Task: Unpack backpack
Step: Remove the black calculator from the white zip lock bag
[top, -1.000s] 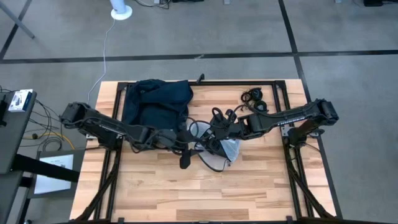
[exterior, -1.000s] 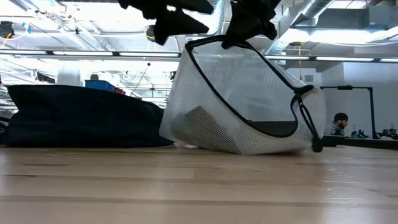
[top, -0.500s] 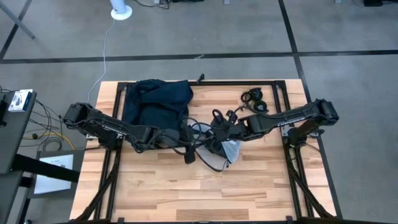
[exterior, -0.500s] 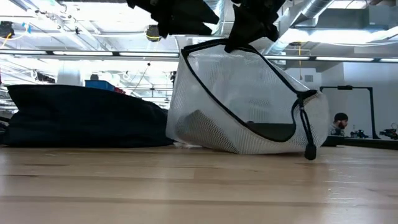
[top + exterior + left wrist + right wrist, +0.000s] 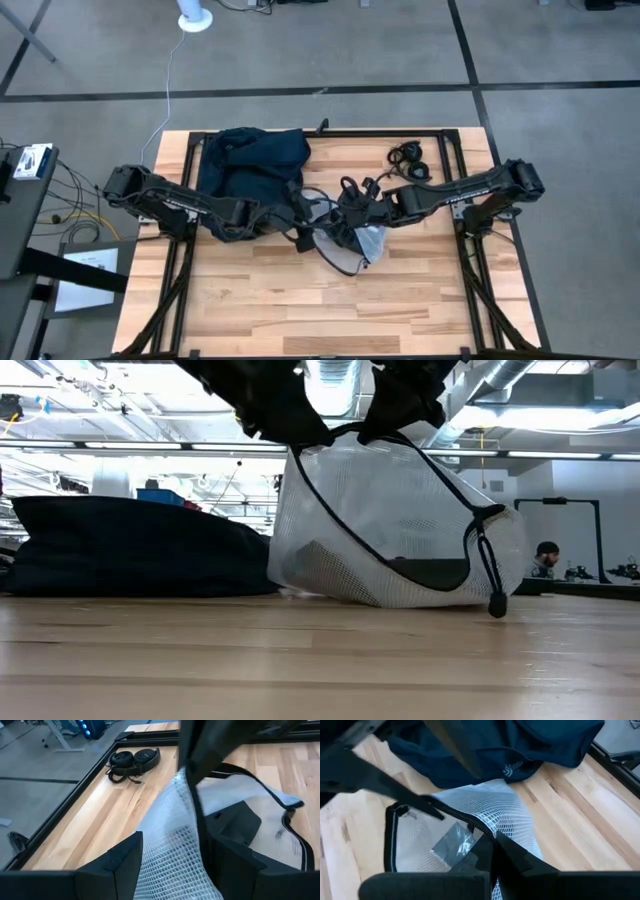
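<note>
The right tool (image 5: 352,222) is pinched shut on the black-trimmed rim of a white mesh bag (image 5: 400,530), holding that edge up off the counter (image 5: 400,300) while the bag's lower side rests on the wood. In the right wrist view its fingers (image 5: 505,852) meet on the dark zipper edge, and a grey flat item (image 5: 451,846) shows through the mesh just beyond them. The left tool (image 5: 300,228) is close beside the right one, at the same bag's rim; its fingers are spread apart. A black cord with a toggle (image 5: 494,605) hangs from the bag's far end down to the counter. Behind both tools, nearest the left one, lies the backpack (image 5: 250,160), slumped flat on the counter. A pair of black headphones (image 5: 132,759) lies well beyond the right tool, near the counter's edge.
</note>
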